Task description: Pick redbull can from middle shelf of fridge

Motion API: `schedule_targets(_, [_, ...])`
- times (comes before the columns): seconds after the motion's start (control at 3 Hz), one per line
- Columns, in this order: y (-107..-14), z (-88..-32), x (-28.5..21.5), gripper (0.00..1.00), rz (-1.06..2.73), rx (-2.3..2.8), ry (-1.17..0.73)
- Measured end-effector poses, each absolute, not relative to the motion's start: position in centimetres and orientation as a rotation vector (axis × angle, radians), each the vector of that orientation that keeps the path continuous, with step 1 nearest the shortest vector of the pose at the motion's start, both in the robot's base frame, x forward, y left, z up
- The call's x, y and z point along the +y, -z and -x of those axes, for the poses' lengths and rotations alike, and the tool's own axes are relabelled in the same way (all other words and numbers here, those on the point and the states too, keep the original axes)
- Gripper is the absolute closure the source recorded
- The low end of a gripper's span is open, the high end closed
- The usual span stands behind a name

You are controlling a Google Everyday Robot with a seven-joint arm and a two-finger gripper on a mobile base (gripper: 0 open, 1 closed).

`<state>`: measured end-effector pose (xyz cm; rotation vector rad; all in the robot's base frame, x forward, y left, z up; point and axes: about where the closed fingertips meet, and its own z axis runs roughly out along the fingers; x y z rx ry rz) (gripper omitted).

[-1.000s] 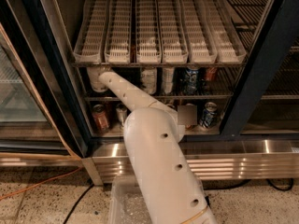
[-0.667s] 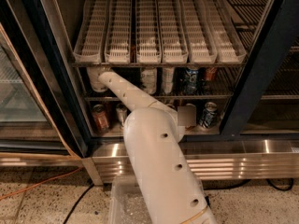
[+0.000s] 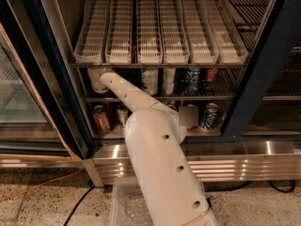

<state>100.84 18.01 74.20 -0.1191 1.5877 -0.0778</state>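
**While Reaching Into the Fridge [image 3: 261, 65], Hides Its Own Grip**

Though plainly inside the cooler, cannot be made out clearly: end effector [image 3: 97, 79], at the far left end of the middle shelf [image 3: 207, 97], just under the front lip of the white slotted lanes [image 3: 150, 27]. Merged there with a pale rounded shape at the arm's tip. Shut, but whether empty or pinching something: cannot tell.

White arm [image 3: 160, 164] rising from the bottom edge, up and leftward through the open doorway. Crosses in front of the lower rack [image 3: 225, 128] and the left part of the middle shelf.

Redbull can: not to be picked out with certainty. If held at the left end of the middle shelf, lost in that pale shape.

Along the middle shelf, right of the arm:
- two white-labelled cans [image 3: 150, 79]
- then a blue can [image 3: 192, 79]
- then a reddish can [image 3: 211, 74]

All upright behind the front rail.

On the lower rack:
- a brown can [image 3: 100, 118] at left
- just beside it and close against the arm, a slim dark can [image 3: 122, 113] with a silver lid, label unreadable; whether this is the redbull can, cannot tell
- farther right, a blue-and-white can [image 3: 209, 116] beside a pale square tag [image 3: 188, 117]

Left of the opening: a glass door [image 3: 28, 102]. Beneath the racks: a ribbed steel base panel [image 3: 235, 161]. On the speckled floor [image 3: 37, 213], an orange cable [image 3: 42, 185] trailing at left.
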Motion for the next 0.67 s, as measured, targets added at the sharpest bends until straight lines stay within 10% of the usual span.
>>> schedule_targets(0.67, [-74.41,-99.79,17.2,1.0,0.098,1.586,0.043])
